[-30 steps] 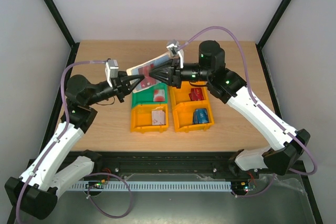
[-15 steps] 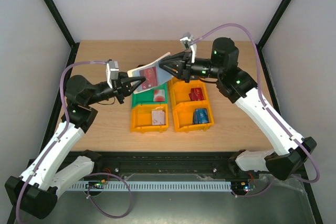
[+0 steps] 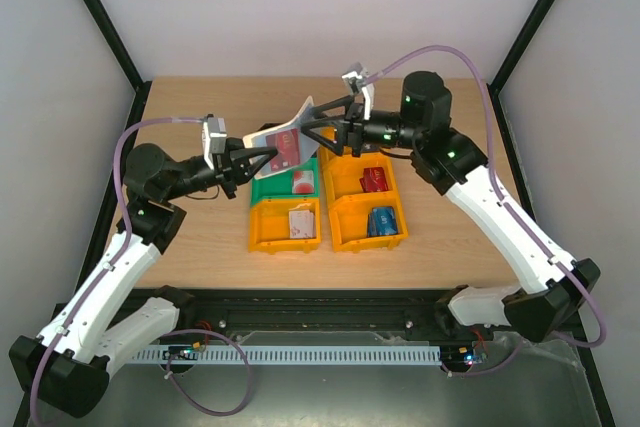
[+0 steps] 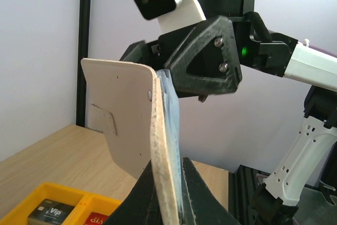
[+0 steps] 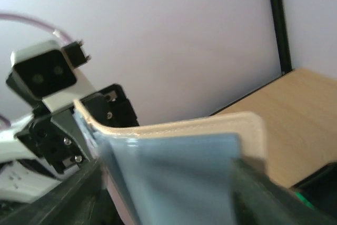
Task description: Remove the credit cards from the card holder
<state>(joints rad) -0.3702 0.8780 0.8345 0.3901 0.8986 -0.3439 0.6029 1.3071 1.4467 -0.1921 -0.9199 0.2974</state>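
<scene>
- Top external view: the light wooden desk (image 3: 190, 117) carries a cluster of small plastic bins in its middle, with both arms reaching in above them.
- The bins are a row of three orange bins on the right, a single orange bin (image 3: 268, 227) to its left, and a green bin (image 3: 270, 189) behind that one.
- The flat, whitish card holder with tan edges (image 3: 285, 137) is held in the air over the back of the bins, opened out between the two arms.
- The left pincer (image 3: 262, 154) is clenched on the holder's near end; its wrist view shows both fingers tight on the edge.
- The right pincer (image 3: 312, 130) is released. Its fingers stand apart on either side of the holder's far end, with nothing pinched that I can see.
- At least five thin plastic cards are already out: a red card (image 3: 374, 180), a blue card (image 3: 383, 221), a white-pink card (image 3: 300, 224), another reddish card (image 3: 303, 182) and a black card, one per compartment.
- A red card (image 3: 285, 154) shows on the holder's open face, so the task looks mostly done but not finished.
- Whether the pale blue sheet inside the holder is a card or lining, I cannot tell.
</scene>
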